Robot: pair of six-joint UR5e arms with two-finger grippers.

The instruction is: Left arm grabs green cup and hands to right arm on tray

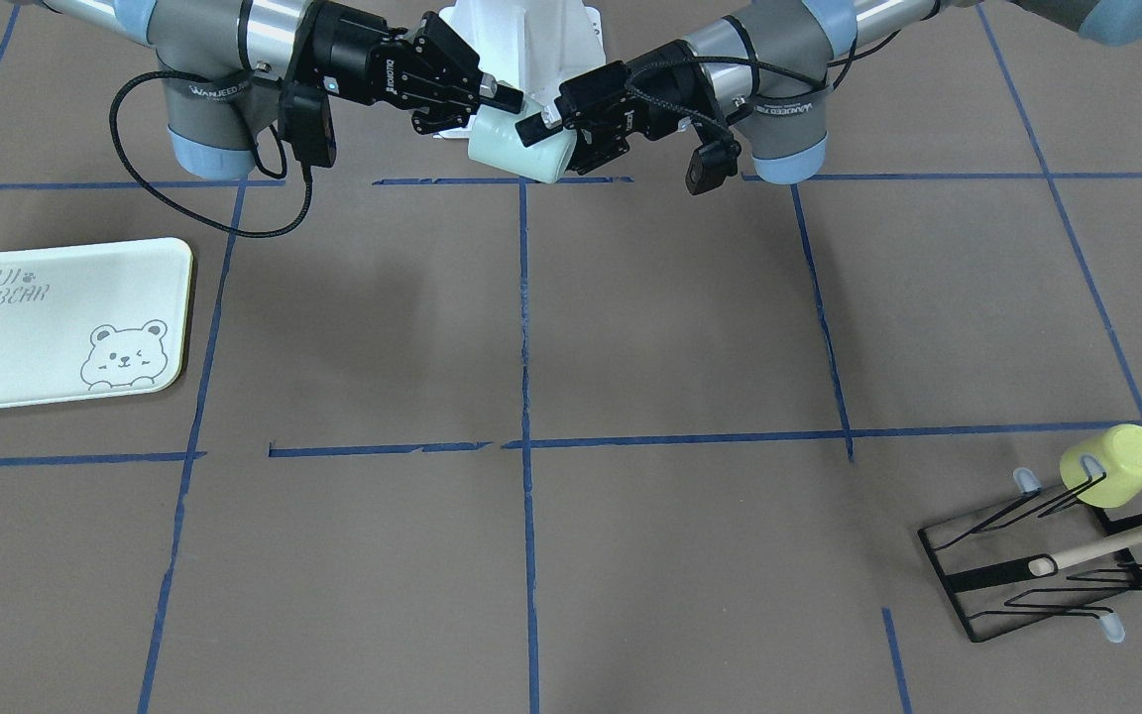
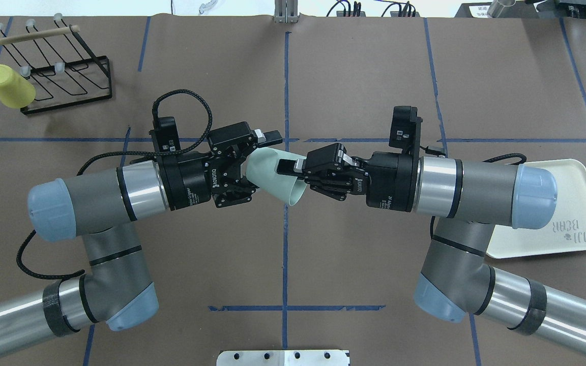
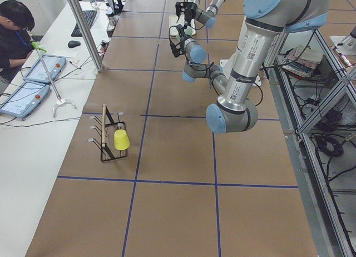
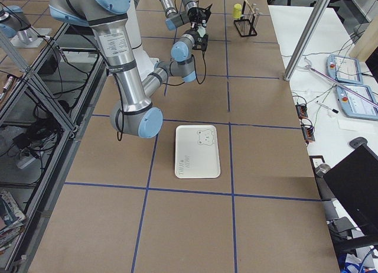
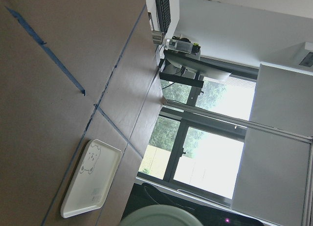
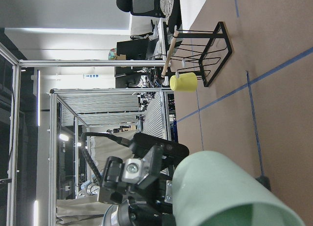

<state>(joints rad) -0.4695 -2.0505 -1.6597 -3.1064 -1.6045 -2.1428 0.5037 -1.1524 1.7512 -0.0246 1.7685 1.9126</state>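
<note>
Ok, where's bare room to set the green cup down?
The tray is bare all over; the table between it and the cup rack is open. Crowded where left gripper and right gripper meet at the green cup.

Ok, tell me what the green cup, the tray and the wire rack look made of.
The green cup: likely plastic, smooth matte, uniform mint colour, no shine. The tray: probably plastic or melamine, matte cream with printed grey bear. The wire rack: thin black metal wire, apparently coated, with a pale wooden-looking rod.
</note>
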